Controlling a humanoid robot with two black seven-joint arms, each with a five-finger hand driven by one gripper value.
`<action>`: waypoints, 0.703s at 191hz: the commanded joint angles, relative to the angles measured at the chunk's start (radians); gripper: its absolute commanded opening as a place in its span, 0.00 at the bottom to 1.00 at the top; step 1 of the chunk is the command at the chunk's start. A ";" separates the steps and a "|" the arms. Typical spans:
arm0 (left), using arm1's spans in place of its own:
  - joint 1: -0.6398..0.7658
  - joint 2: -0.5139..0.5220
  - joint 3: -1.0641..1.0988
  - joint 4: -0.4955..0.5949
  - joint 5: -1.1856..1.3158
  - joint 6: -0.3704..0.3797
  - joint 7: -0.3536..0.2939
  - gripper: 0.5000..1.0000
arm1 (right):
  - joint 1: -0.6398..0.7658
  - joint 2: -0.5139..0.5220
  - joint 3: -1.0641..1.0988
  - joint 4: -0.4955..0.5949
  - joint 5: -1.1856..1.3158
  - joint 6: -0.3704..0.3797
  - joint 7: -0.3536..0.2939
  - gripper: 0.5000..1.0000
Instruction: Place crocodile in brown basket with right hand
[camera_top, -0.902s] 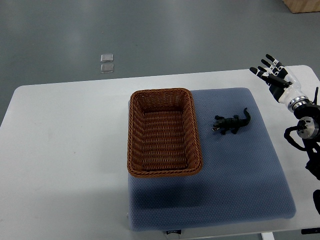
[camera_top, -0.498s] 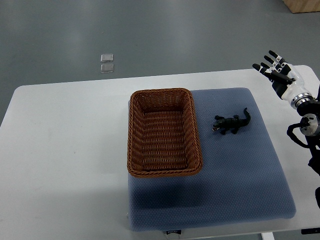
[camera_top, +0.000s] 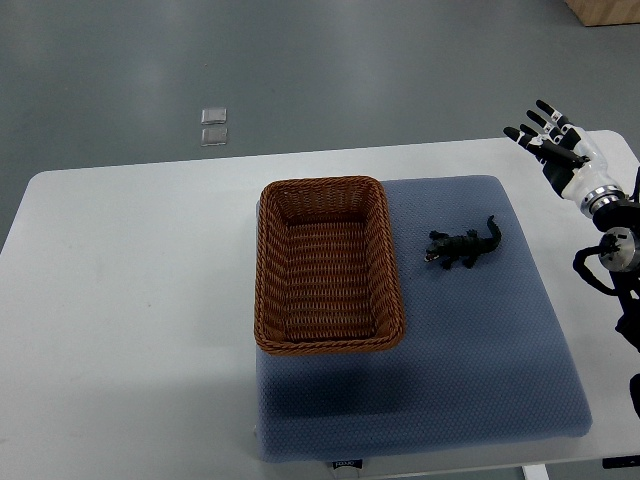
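1. Work surface: a white table (camera_top: 130, 300) carries a blue-grey padded mat (camera_top: 470, 370) on its right half.
2. Receptacle: the brown basket (camera_top: 325, 186) is rectangular and wicker. It stands on the left part of the mat, with its long sides running from the near edge toward the far edge.
3. Task object: the crocodile (camera_top: 464, 247) is a small dark figure lying on the mat, to the right of the basket and near it, but not touching its rim.
4. Orientation: the crocodile's long axis lies on a shallow diagonal, from lower left to upper right in the top view. The head end points left toward the basket; the tail curves up and away toward the far right.
5. Right hand (camera_top: 558, 155): it is positioned above the far right corner of the table, with the arm entering from the right edge. Its fingers (camera_top: 520, 135) are spread apart and grasp nothing.
6. Clearance: the right hand is well apart from the crocodile — no contact.
7. Surroundings: two small clear squares (camera_top: 213, 127) lie on the grey floor beyond the table.
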 joint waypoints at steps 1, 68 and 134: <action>0.000 0.000 -0.001 -0.001 0.000 0.000 0.001 1.00 | 0.000 -0.001 0.001 0.001 0.000 0.000 0.000 0.89; 0.000 0.000 -0.001 0.001 0.000 0.000 0.000 1.00 | 0.002 -0.003 0.002 0.001 0.000 -0.006 0.017 0.89; 0.000 0.000 -0.001 0.001 0.000 0.000 0.000 1.00 | 0.005 -0.004 -0.001 0.001 0.000 -0.003 0.063 0.89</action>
